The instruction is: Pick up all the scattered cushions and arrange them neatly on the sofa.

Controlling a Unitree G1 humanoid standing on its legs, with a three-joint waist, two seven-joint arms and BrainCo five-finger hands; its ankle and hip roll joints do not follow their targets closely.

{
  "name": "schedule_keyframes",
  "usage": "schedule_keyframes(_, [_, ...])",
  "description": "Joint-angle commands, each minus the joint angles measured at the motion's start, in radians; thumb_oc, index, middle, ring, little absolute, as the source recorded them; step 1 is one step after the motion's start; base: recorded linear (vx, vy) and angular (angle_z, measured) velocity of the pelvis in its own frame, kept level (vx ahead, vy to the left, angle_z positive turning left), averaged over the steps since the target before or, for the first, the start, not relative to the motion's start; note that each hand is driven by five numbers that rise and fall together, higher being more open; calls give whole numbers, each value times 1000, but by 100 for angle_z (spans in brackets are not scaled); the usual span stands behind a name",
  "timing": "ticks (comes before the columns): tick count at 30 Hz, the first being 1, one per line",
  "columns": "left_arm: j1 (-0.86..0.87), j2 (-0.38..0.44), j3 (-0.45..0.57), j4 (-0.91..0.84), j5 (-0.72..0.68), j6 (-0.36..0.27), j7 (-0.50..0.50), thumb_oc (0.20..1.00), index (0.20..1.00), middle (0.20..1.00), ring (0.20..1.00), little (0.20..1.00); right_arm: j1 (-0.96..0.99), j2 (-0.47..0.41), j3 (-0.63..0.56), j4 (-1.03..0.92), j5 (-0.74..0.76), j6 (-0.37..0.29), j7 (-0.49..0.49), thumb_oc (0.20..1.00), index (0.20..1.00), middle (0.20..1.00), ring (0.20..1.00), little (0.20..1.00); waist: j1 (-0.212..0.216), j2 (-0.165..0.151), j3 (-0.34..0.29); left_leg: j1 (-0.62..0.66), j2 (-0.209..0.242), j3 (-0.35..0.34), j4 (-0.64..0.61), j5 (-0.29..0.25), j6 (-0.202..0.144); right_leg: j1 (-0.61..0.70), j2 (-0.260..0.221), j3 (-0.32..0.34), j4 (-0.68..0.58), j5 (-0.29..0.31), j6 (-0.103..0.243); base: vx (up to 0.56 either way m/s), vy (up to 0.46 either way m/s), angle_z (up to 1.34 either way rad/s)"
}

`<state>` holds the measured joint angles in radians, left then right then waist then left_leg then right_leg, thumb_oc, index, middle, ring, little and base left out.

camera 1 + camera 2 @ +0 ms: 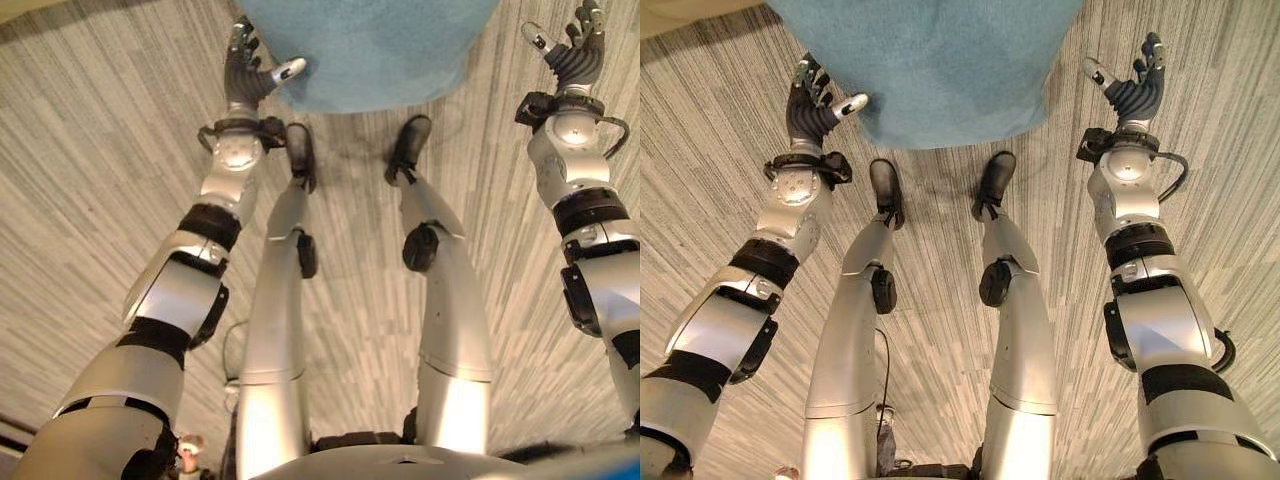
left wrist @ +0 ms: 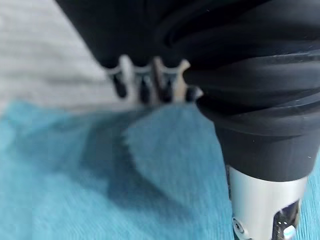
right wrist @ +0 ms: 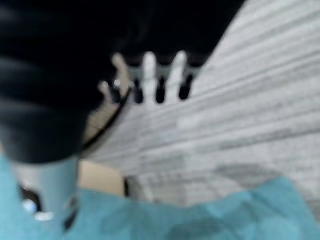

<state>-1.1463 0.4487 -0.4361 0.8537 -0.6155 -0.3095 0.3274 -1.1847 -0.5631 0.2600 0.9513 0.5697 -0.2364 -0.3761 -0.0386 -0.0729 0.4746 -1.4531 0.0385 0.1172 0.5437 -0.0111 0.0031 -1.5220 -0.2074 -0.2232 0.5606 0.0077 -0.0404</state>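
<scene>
A large teal cushion (image 1: 370, 50) lies on the striped grey floor ahead of me, its far part cut off by the view's top edge. My left hand (image 1: 245, 70) is at the cushion's left edge, fingers straight, with the thumb held above the cloth. In the left wrist view the teal cushion (image 2: 125, 190) spreads just below the fingers (image 2: 145, 85). My right hand (image 1: 1135, 95) is held to the right of the cushion, apart from it, fingers spread and empty. The right wrist view shows the cushion (image 3: 225, 215) near that hand's fingers (image 3: 150, 75).
Grey striped carpet (image 1: 90, 150) covers the floor on both sides of the cushion. A beige strip (image 1: 30, 10) crosses the upper left corner. A beige surface (image 3: 100, 180) shows beside the cushion in the right wrist view.
</scene>
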Motion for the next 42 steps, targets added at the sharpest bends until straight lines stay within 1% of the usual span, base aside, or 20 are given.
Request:
schedule_keyframes(1, [39,3,10,30,31,-27,8,1000,1000,1000,1000,1000,34,-11,70,-10,33,-51,-1,1000,1000,1000,1000,1000,-24,49,-105,-17,27,-114,-13,-37,-57,28,-22,35,75,-68,201,39,-14,-4])
schedule_keyframes(3, [-27,11,-14,61,37,-24,14,1000,1000,1000,1000,1000,-29,-4,111,11,30,-47,0,1000,1000,1000,1000,1000,-25,55,-103,-40,36,-113,1,-36,-58,2,-13,42,83,-71,201,50,-14,-3])
schedule_keyframes(8, [-79,-1,-31,86,31,-19,18,1000,1000,1000,1000,1000,-88,15,144,32,24,-42,-4,1000,1000,1000,1000,1000,-22,60,-99,-57,40,-122,13,-37,-55,-14,-11,39,94,-76,200,19,-6,-4])
schedule_keyframes(9, [-110,-26,-42,92,18,-20,22,1000,1000,1000,1000,1000,-134,51,174,43,18,-40,-9,1000,1000,1000,1000,1000,-19,65,-100,-62,41,-129,13,-35,-54,-22,-6,36,98,-79,200,0,0,0])
schedule_keyframes(11, [-136,-55,-59,85,8,-25,25,1000,1000,1000,1000,1000,-178,87,220,57,-6,-34,-9,1000,1000,1000,1000,1000,-10,69,-101,-64,40,-135,13,-31,-56,-24,-4,31,100,-86,195,16,-17,0])
schedule_keyframes(14, [-147,-66,-62,82,1,-31,28,1000,1000,1000,1000,1000,-197,103,232,64,-8,-34,-8,1000,1000,1000,1000,1000,-7,72,-101,-64,39,-138,9,-29,-57,-26,-3,28,99,-86,195,0,0,0])
schedule_keyframes(16, [-163,-104,-69,75,-11,-38,37,1000,1000,1000,1000,1000,-229,152,242,72,-4,-36,-13,1000,1000,1000,1000,1000,0,75,-103,-68,35,-144,-1,-21,-61,-30,-3,26,98,-86,194,0,0,0])
schedule_keyframes(17, [-174,-141,-57,71,-49,-53,46,1000,1000,1000,1000,1000,-242,209,232,67,36,-50,-12,1000,1000,1000,1000,1000,2,76,-107,-69,32,-150,-7,-18,-64,-31,-1,24,97,-88,192,0,0,0])
schedule_keyframes(18, [-174,-140,-57,72,-50,-53,45,1000,1000,1000,1000,1000,-242,209,232,67,36,-51,-12,1000,1000,1000,1000,1000,2,76,-107,-69,32,-151,-8,-17,-64,-31,-1,23,97,-88,192,0,0,0])
schedule_keyframes(19, [-179,-179,-36,66,-90,-69,58,1000,1000,1000,1000,1000,-246,283,197,32,112,-87,-7,1000,1000,1000,1000,1000,3,75,-112,-68,29,-155,-16,-16,-65,-30,2,23,92,-91,190,0,0,0])
schedule_keyframes(21, [-175,-187,-32,63,-98,-73,61,1000,1000,1000,1000,1000,-244,308,189,13,136,-104,1,1000,1000,1000,1000,1000,2,74,-116,-68,29,-157,-20,-15,-66,-30,4,23,89,-92,189,0,0,0])
schedule_keyframes(23, [-174,-204,-25,62,-105,-83,63,1000,1000,1000,1000,1000,-255,386,174,-27,190,-149,19,1000,1000,1000,1000,1000,5,73,-125,-65,27,-161,-29,-12,-68,-30,8,23,89,-95,186,0,0,0])
schedule_keyframes(24, [-169,-206,-24,58,-104,-86,60,1000,1000,1000,1000,1000,-254,402,175,-38,193,-156,25,398,398,398,398,398,6,73,-128,-64,27,-162,-31,-12,-69,-30,9,23,88,-95,186,0,0,0])
schedule_keyframes(25, [-167,-206,-24,57,-103,-86,60,840,840,840,840,840,-253,403,176,-39,192,-156,24,200,200,200,200,200,6,73,-129,-64,27,-162,-31,-12,-69,-30,9,23,87,-95,185,0,0,0])
schedule_keyframes(26, [-155,-203,-18,37,-104,-97,61,200,200,200,200,200,-255,432,185,-71,194,-170,36,200,200,200,200,200,7,72,-133,-62,27,-163,-36,-11,-70,-26,9,23,83,-95,184,-6,33,-1])
schedule_keyframes(29, [-133,-194,0,12,-117,-106,57,200,200,200,200,200,-248,453,185,-124,186,-184,48,200,200,200,200,200,10,70,-145,-53,27,-166,-49,-9,-71,-19,11,21,77,-92,184,-5,28,1])
schedule_keyframes(35, [-58,-163,53,-79,-137,-128,42,200,200,200,200,200,-187,421,167,-231,128,-184,61,200,200,200,200,200,8,60,-173,9,23,-171,-80,-4,-75,47,24,10,60,-87,181,-29,16,2])
schedule_keyframes(39, [68,-162,107,-198,-115,-135,29,200,200,200,200,200,-49,376,124,-333,62,-165,63,200,200,200,200,200,2,50,-179,198,23,-167,-162,4,-89,236,34,-24,-11,-70,177,-113,6,0])
schedule_keyframes(41, [212,-212,124,-300,-93,-132,7,200,200,200,200,200,102,373,114,-407,38,-148,95,200,200,200,200,200,8,50,-174,372,16,-166,-241,12,-105,407,43,-44,-103,-58,172,-90,-30,0])
schedule_keyframes(42, [255,-229,134,-321,-92,-131,-2,200,200,200,200,200,151,370,115,-429,21,-146,104,200,200,200,200,200,11,49,-179,421,10,-166,-266,18,-112,461,43,-48,-135,-52,173,-11,-50,4])
